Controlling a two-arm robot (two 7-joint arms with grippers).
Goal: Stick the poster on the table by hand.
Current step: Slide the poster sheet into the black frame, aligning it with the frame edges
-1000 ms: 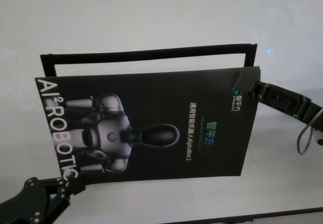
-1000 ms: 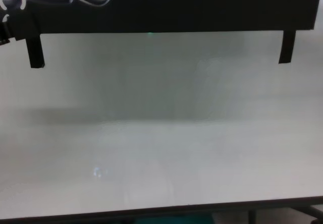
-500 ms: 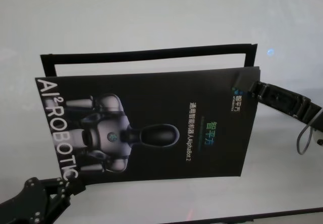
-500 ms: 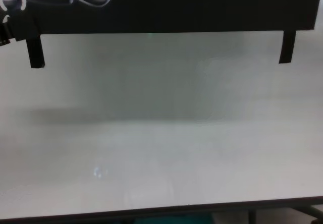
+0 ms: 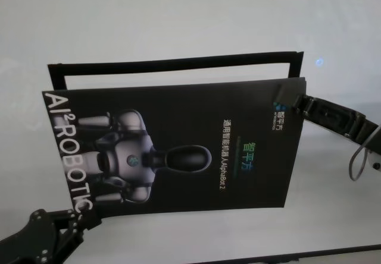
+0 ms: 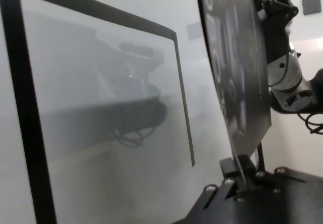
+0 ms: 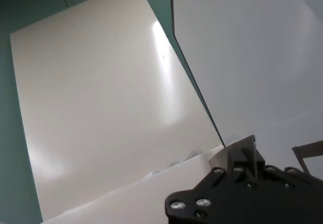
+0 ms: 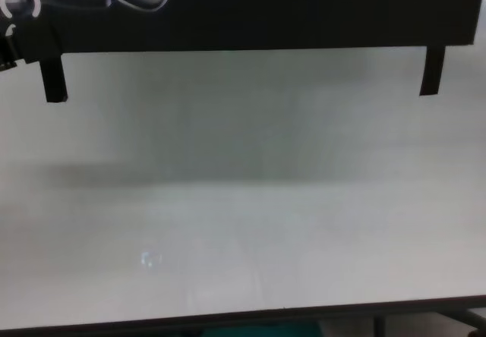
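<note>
The poster, a glossy black sheet printed with white lettering and a silver-grey robot figure, is hanging in the air above the table, held at two opposite corners by the two arms. The left gripper is reaching in from the near left and is pinching the poster's near-left corner, right beside the last letters of the large white lettering; in the left wrist view its fingers are clamping the thin edge of the sheet, which is standing clear of the white surface beside it. The right gripper is coming in from the right and is gripping the poster's far-right corner, next to the small logo; the right wrist view is showing its fingertips closed on that corner, with only a small dark-grey piece of the sheet showing at them. On the tabletop beyond and under the poster, narrow black tape strips are lying in an open frame shape: one long strip along the far side and a short one turning toward the robot at each end. In the chest view the poster's dark printed face is filling the upper part of the picture, and the two short strip ends are showing just below it, with the poster's soft shadow lying across the table nearer the robot.
</note>
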